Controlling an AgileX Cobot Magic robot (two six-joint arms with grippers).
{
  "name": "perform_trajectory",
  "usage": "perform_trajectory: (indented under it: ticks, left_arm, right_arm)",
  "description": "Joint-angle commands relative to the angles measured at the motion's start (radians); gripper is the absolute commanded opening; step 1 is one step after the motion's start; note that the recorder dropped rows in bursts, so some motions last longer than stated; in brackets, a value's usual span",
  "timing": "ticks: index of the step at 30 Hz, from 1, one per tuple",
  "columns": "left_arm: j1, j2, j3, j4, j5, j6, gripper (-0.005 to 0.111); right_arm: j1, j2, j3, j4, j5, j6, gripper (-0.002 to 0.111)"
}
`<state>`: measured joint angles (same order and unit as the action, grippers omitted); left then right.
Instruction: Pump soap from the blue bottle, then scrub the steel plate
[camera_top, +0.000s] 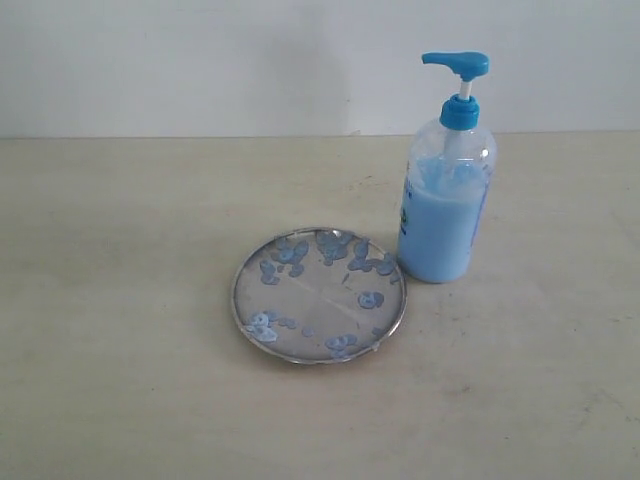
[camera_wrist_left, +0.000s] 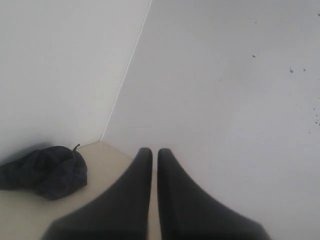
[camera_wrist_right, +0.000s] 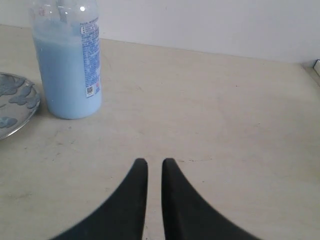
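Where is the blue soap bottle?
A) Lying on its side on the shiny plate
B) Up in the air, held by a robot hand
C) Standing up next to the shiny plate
C: the blue bottle stands upright on the table, beside the steel plate and not on it.

Beige table (camera_top: 120, 380), scuffed. White wall (camera_top: 200, 60) behind. Dark crumpled bundle (camera_wrist_left: 47, 172), possibly cloth, at wall corner.
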<state>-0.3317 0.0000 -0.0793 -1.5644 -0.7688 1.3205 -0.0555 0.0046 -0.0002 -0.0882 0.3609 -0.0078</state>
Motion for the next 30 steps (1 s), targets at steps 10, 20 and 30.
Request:
perform_trajectory:
  ticks: [10, 20, 30]
  left_arm:
    - [0.002, 0.000, 0.003, 0.023, 0.049, -0.037, 0.004]
    - [0.002, 0.137, -0.194, 0.737, -0.011, -0.830, 0.004]
    - [-0.020, 1.113, -1.002, 1.621, 0.915, -1.204, 0.004]
  right_arm:
    - [-0.004, -0.005, 0.000, 0.005, 0.003, 0.002, 0.001]
    - [-0.004, -0.005, 0.000, 0.005, 0.003, 0.002, 0.001]
    - [-0.004, -0.005, 0.000, 0.005, 0.003, 0.002, 0.001]
